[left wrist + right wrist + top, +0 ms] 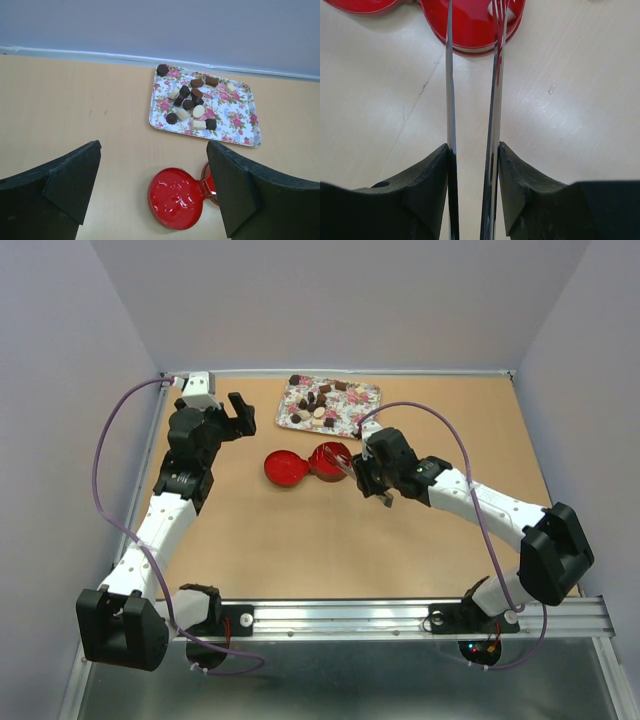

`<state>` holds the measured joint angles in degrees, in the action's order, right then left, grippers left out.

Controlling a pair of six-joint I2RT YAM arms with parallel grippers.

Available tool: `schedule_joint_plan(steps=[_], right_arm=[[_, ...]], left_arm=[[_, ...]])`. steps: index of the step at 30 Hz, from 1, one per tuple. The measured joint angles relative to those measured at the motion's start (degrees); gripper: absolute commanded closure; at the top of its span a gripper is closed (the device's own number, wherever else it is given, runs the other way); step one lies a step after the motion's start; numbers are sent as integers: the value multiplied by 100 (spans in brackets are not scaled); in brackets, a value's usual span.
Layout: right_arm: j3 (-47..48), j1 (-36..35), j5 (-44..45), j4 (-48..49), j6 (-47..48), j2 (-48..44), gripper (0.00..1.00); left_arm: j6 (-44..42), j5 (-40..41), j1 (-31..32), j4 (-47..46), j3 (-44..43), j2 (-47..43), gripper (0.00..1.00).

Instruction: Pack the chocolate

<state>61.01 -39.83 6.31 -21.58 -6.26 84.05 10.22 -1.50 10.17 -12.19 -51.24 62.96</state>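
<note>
Chocolate [318,405] on floral tray [372,392], upper centre of top view, just beyond red tin [332,456]. Metal tongs [450,75] clamped between right fingers [427,190], long axis aimed up-frame, tips over tin. Left fingers [70,175] apart, holding nothing.

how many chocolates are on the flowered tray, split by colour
dark brown pieces: 7
reddish-brown pieces: 3
cream-white pieces: 5
total: 15, all on the flowered tray, with one dark piece at its far corner. The middle ones crowd together, so the dark count could be off by one.
</note>
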Motion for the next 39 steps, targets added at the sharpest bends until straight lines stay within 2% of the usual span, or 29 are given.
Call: schedule_joint_plan(steps=[11,23,39], right_arm=[[684,0,407,-13,7,378,55],[1707,94,737,168,87,1681,55],[2098,426,824,282,87,2321,55]], left_arm=[[7,-22,0,0,-33,79,1],[4,-24,0,0,-33,79,1],[15,-46,0,0,-33,79,1]])
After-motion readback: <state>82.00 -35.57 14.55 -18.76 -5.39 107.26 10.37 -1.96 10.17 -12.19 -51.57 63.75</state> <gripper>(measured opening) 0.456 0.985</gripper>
